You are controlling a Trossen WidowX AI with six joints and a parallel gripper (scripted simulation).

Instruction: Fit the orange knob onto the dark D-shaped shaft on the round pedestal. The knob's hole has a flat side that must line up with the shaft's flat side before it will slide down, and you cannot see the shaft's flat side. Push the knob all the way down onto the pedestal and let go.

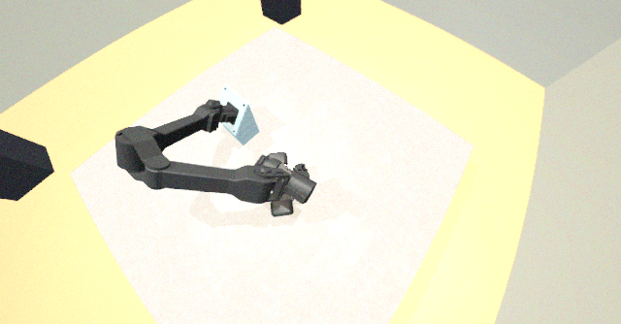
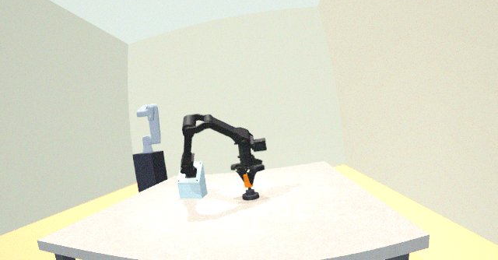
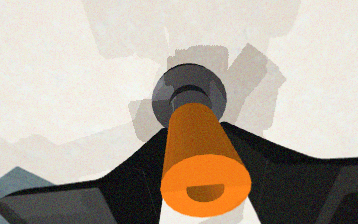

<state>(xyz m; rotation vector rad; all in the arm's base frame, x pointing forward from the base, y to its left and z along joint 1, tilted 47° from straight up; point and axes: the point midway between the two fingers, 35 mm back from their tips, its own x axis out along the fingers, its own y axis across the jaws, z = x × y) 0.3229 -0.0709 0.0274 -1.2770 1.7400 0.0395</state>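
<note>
While the black robot arm (image 1: 194,176) (image 2: 223,125) reaches out over a pale table (image 1: 340,246) (image 2: 272,229), its pincer (image 2: 247,180) (image 3: 193,130) points downward, grasping an orange knob (image 2: 247,180) (image 3: 192,135) between its two dark fingers. The knob is a tapering, cone-like cylinder, leaning slightly in the exterior view. Seen from the wrist, its wider end faces the camera, a bright orange disc with a D-shaped opening, straight along the top and curved below. The narrower end points toward a round, dark pedestal (image 2: 250,195) (image 3: 162,95), which stands on the table directly beneath the pincer. In the exterior view, a short, dark shaft (image 2: 249,189) shows between the knob and the pedestal's wide base, so the knob is above the base and is not pushed all the way down. Whether the shaft's tip is inside the knob cannot be told. From the top, the arm hides the knob. The arm's foot is mounted on a light blue block (image 1: 248,126) (image 2: 192,190) with a sloping face. Behind the table, in the exterior view, a pale grey arm (image 2: 155,129) stands on a black pillar (image 2: 149,170).
</note>
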